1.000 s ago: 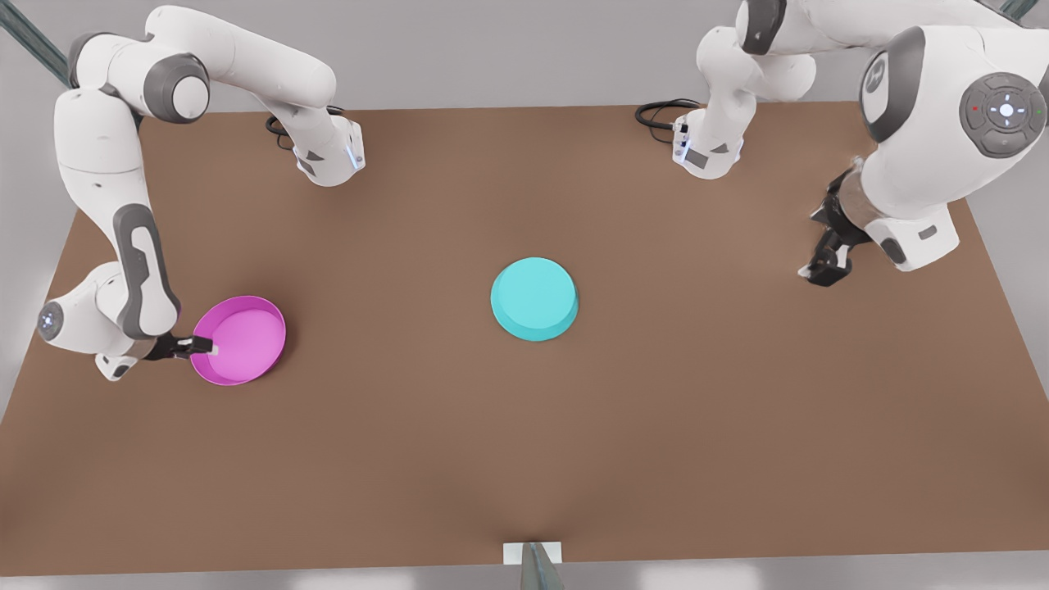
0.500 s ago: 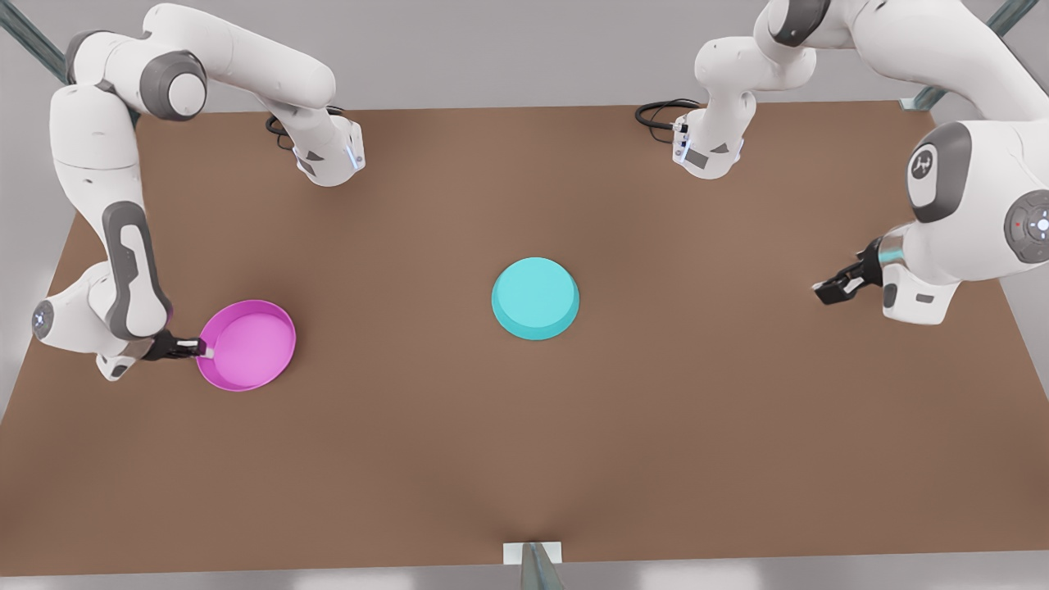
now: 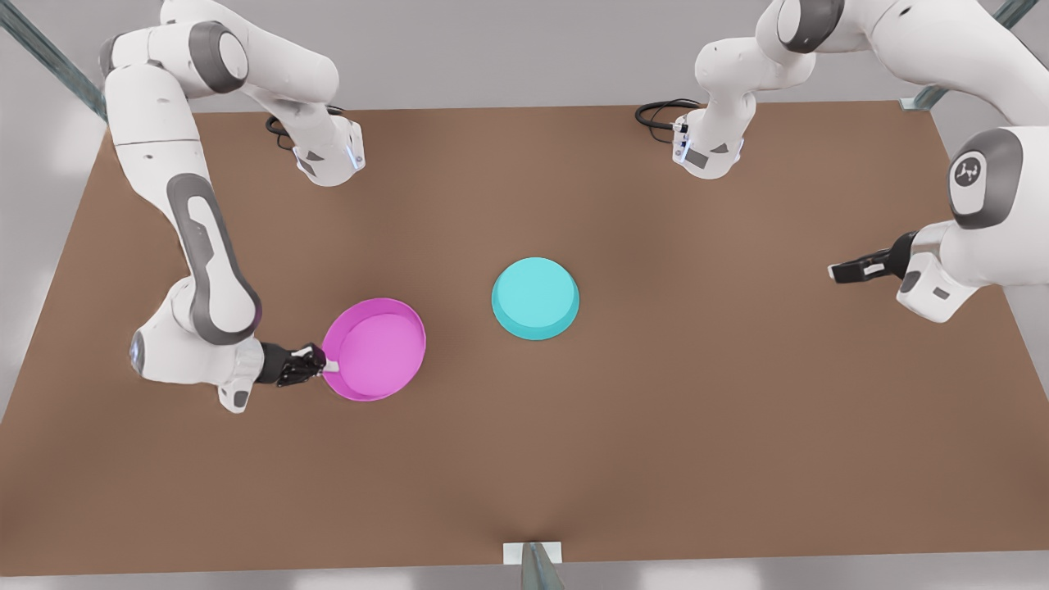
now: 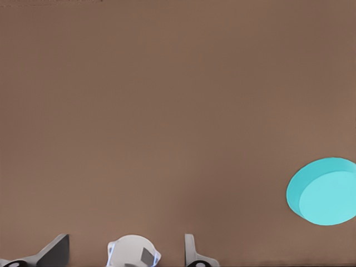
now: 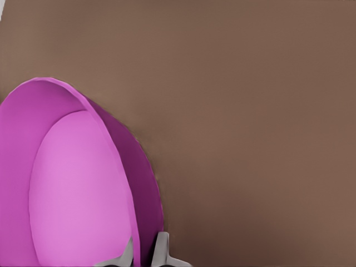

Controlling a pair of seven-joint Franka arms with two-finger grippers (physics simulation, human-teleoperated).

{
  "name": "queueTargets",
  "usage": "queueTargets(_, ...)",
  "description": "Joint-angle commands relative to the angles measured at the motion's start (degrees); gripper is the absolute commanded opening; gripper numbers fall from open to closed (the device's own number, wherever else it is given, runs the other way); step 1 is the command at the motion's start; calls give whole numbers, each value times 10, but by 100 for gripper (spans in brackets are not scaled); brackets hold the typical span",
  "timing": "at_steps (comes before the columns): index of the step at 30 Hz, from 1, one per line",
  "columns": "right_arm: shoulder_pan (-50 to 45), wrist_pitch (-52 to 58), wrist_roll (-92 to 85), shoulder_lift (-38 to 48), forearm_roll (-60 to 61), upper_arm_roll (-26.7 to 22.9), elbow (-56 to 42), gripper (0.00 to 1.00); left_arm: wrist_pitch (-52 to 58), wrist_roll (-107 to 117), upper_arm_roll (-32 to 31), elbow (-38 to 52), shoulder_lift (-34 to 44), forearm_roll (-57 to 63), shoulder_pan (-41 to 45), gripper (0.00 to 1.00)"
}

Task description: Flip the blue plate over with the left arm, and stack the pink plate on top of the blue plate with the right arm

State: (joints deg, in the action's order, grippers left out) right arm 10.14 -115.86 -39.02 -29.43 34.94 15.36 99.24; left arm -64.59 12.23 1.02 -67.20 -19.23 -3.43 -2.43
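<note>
The pink plate (image 3: pixel 375 348) is hanging open side up, nothing in it, with the right gripper (image 3: pixel 324 364) clamping its rim (image 5: pixel 146 245) at the front view's left. The blue plate (image 3: pixel 535 297) is lying upside down mid-table (image 3: pixel 697 410), well apart from the pink one, nothing between them. The left gripper (image 3: pixel 837 271) is hovering far off at the front view's right, its fingers (image 4: pixel 194 253) standing apart, gripping nothing.

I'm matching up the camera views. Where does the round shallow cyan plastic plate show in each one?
Front view: blue plate at table centre, base up.
Left wrist view: blue plate at the frame's edge, partly cut off.
Right wrist view: not in it.
Shared landmark: the brown table, also.
</note>
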Motion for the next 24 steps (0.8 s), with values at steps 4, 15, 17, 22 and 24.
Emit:
queueTargets(4, -125, -13, 224, -16, 21, 3, -22, 21, 3, -161, -5, 0, -5, -4, 4, 100)
queueTargets(15, -250, -118, 260, -79, 22, 3, -22, 21, -149, -167, -7, -108, 76, 59, 30, 100)
queueTargets(17, -250, -118, 260, -79, 22, 3, -22, 21, -148, -165, -7, -108, 75, 59, 30, 100)
queueTargets(22, -269, -132, 262, -80, 24, 4, -17, 21, -148, -165, -7, -108, 75, 59, 31, 100)
queueTargets(24, -279, -140, 264, -80, 25, 3, -16, 21, -147, -165, -7, -108, 75, 59, 34, 100)
